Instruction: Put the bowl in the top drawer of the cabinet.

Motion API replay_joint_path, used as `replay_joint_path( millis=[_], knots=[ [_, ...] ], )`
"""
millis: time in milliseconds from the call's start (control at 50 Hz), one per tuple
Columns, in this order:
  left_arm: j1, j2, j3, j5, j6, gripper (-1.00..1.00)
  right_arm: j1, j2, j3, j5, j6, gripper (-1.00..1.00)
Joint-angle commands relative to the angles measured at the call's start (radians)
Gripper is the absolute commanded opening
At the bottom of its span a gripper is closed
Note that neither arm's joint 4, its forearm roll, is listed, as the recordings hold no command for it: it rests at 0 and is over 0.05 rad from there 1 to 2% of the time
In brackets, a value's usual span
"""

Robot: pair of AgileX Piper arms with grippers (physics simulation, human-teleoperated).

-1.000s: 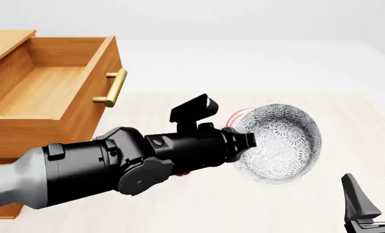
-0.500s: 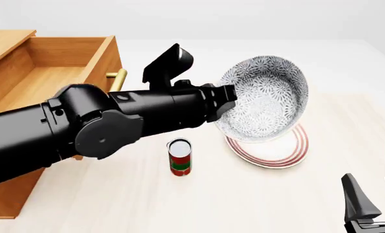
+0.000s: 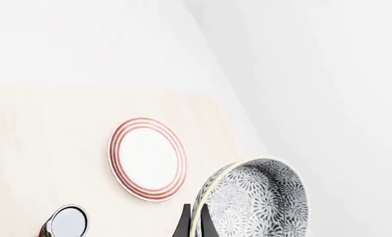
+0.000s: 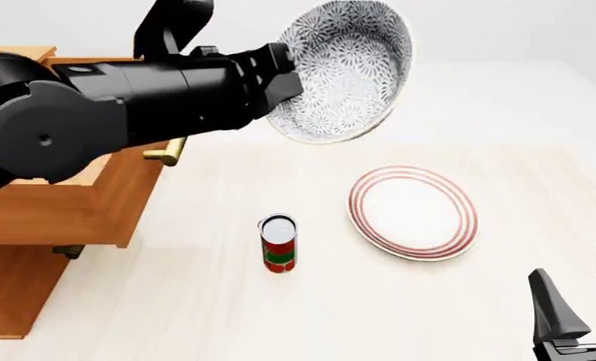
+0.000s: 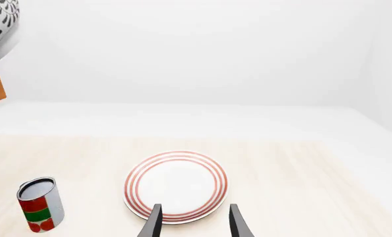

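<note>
Midway: the left gripper (image 4: 289, 69) pinches the bowl (image 4: 346, 69) by its rim, aloft; the drawer (image 4: 72, 203), at nine o'clock, awaits it. The right gripper (image 4: 579, 301) idles, agape.

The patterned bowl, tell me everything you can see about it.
The round deep bowl, white with a dense grey-blue floral pattern, looks like glazed ceramic. It is held in the air, tipped on edge with its opening facing the camera, above the table. The left gripper pinches its rim; nothing else touches it.
</note>
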Motion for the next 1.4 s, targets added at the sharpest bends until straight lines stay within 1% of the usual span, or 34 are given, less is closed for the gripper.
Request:
replay_joint_path(
  millis=[20, 360, 460, 660, 840, 1000, 1180, 1340, 1400],
  knots=[
    [0.076, -0.052, -0.054, 0.059, 0.035, -1.0, 0.0, 0.0, 0.0, 0.0, 0.0, 1.0],
    [0.167, -0.069, -0.12, 0.129, 0.061, -1.0, 0.0, 0.0, 0.0, 0.0, 0.0, 1.0],
    [0.209, -0.072, -0.154, 0.169, 0.074, -1.0, 0.0, 0.0, 0.0, 0.0, 0.0, 1.0],
    [0.285, -0.081, -0.174, 0.213, 0.081, -1.0, 0.0, 0.0, 0.0, 0.0, 0.0, 1.0],
    [0.357, -0.076, -0.22, 0.263, 0.098, -1.0, 0.0, 0.0, 0.0, 0.0, 0.0, 1.0],
    [0.45, -0.08, -0.25, 0.304, 0.113, -1.0, 0.0, 0.0, 0.0, 0.0, 0.0, 1.0],
    [0.52, -0.078, -0.294, 0.333, 0.123, -1.0, 0.0, 0.0, 0.0, 0.0, 0.0, 1.0],
    [0.594, -0.076, -0.296, 0.342, 0.134, -1.0, 0.0, 0.0, 0.0, 0.0, 0.0, 1.0],
    [0.636, -0.076, -0.295, 0.345, 0.137, -1.0, 0.0, 0.0, 0.0, 0.0, 0.0, 1.0]
  ],
)
